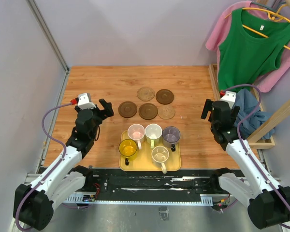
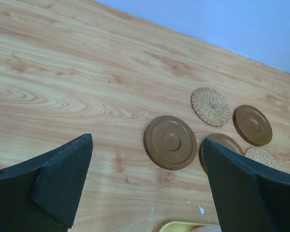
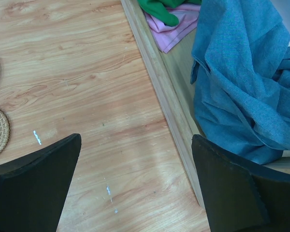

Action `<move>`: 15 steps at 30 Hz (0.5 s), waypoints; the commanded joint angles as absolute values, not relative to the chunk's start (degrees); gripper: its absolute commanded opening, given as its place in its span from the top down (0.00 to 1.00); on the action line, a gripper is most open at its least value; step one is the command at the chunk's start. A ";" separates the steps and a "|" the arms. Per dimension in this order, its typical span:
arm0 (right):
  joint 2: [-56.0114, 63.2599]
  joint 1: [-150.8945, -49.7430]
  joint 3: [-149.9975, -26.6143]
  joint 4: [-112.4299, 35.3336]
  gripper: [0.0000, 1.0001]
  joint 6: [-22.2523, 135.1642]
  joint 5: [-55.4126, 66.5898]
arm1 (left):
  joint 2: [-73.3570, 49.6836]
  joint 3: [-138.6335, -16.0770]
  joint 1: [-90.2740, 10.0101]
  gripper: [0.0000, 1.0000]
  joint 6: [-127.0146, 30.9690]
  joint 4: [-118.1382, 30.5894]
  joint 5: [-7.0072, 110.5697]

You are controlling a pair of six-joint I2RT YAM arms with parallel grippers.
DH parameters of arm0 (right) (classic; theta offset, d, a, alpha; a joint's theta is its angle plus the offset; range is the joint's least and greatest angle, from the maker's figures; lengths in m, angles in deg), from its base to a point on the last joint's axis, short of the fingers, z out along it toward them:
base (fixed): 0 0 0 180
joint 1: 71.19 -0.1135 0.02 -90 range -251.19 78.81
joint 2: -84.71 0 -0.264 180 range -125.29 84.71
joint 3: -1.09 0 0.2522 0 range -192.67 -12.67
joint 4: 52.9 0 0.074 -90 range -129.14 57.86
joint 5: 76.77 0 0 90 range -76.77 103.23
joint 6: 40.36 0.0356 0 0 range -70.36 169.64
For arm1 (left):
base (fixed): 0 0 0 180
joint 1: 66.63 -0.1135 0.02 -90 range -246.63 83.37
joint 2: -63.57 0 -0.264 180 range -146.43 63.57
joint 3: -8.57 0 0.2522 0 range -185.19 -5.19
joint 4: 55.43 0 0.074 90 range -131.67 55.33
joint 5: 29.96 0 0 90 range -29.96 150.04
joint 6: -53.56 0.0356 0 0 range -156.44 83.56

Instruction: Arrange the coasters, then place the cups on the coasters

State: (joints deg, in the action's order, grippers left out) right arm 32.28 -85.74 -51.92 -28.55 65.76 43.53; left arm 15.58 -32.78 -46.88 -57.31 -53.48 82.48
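The desk (image 1: 96,82), a wooden surface, carries everything. A blue cloth (image 3: 246,82) is heaped past its right edge, behind a wooden rail.

The left hand (image 1: 104,108) is held above the left part of the desk with its fingers spread wide. Nothing is gripped or touched, and bare wood is seen between the fingers in the left wrist view. The right hand (image 1: 208,109) is held near the right edge, likewise spread wide and holding nothing.

The yellow tray (image 1: 144,159) is set at the middle of the near edge, its long axis parallel to that edge. All five cups stand upright on it. The pink cup (image 1: 136,132), the pale green-white cup (image 1: 153,131) and the grey-purple cup (image 1: 171,134) are lined along its far side. The yellow cup (image 1: 128,149) and the cream cup (image 1: 160,154) are placed on its near side. The handles of the yellow, cream and grey-purple cups are turned toward the near edge.

The coasters lie flat at the centre of the desk, just beyond the tray. A woven tan coaster (image 1: 145,93) and a dark coaster (image 1: 165,96) form the far row. Two dark coasters (image 1: 127,108) (image 1: 148,111) and a second tan coaster (image 1: 166,112) form the near row.
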 commanded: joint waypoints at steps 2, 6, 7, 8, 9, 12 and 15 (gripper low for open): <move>31.90 -86.14 -53.52 -27.73 0.02 67.04 46.33 | 15.24 -32.78 -46.69 0.00 -57.45 -54.02 83.75; 31.72 -86.14 -53.58 -27.54 0.02 67.21 46.26 | 15.22 -32.75 -46.71 0.00 -57.45 -54.05 83.90; 31.71 -86.13 -53.62 -27.54 0.02 67.18 46.12 | 15.23 -32.70 -46.70 0.00 -57.46 -54.02 83.91; 31.63 -86.13 -53.58 -27.60 0.02 67.15 46.04 | 15.21 -32.70 -46.74 0.00 -57.45 -53.98 83.94; 31.58 -86.13 -53.56 -27.55 0.02 67.19 45.97 | 15.16 -32.70 -46.74 0.00 -57.56 -53.98 84.03; 31.47 -86.13 -53.76 -27.37 0.02 67.21 45.96 | 15.14 -32.62 -46.70 0.00 -57.68 -53.95 84.13; 31.51 -86.16 -53.75 -27.28 0.02 67.27 46.08 | 14.98 -32.70 -46.69 0.00 -57.63 -53.97 84.20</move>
State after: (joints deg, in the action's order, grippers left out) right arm 31.47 -85.74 -52.27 -27.68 66.26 44.56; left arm 15.30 -32.80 -46.88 -57.35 -53.46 82.61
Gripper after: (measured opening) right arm 0.984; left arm 0.994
